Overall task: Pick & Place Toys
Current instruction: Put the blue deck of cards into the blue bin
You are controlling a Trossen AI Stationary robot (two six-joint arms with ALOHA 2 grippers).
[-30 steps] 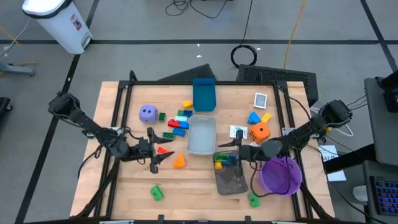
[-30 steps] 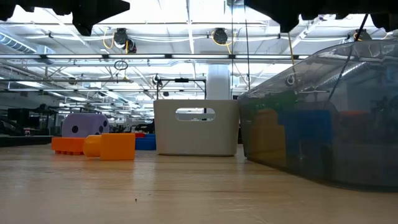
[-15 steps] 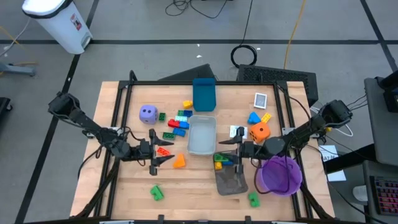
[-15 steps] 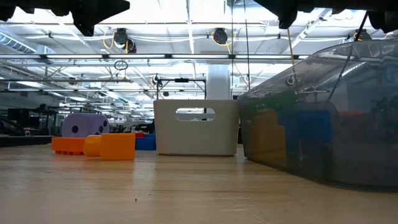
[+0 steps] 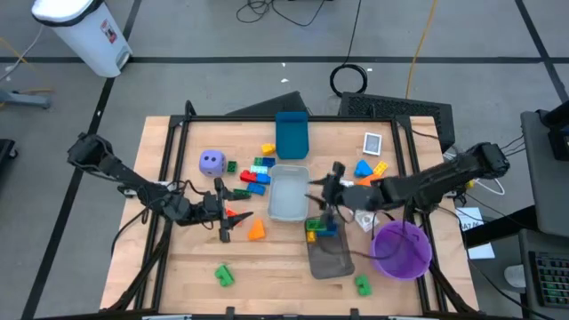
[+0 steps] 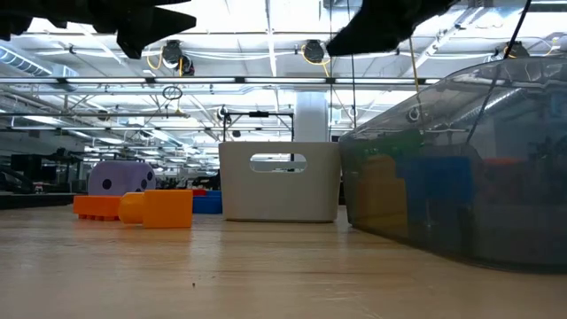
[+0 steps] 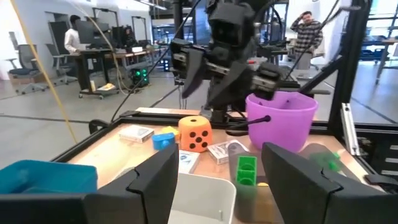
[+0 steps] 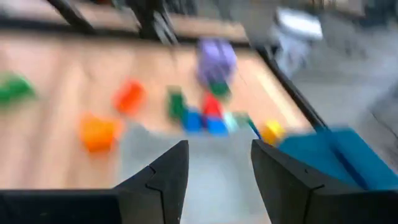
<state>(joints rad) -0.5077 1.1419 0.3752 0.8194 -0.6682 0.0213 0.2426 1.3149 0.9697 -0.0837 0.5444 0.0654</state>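
Many glossy studded plastic bricks (image 5: pixel 255 172) scatter across the grained wooden table (image 5: pixel 187 267), left of the smooth grey tray (image 5: pixel 289 193). Both the left gripper (image 5: pixel 224 216) and right gripper (image 5: pixel 325 196) hover with fingers spread, empty.

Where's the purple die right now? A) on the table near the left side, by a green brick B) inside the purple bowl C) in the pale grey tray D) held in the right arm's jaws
A: in the high view the purple die sits on the bare wood toward the left, with a small green brick just beside it, well away from the purple bowl and the pale grey tray.
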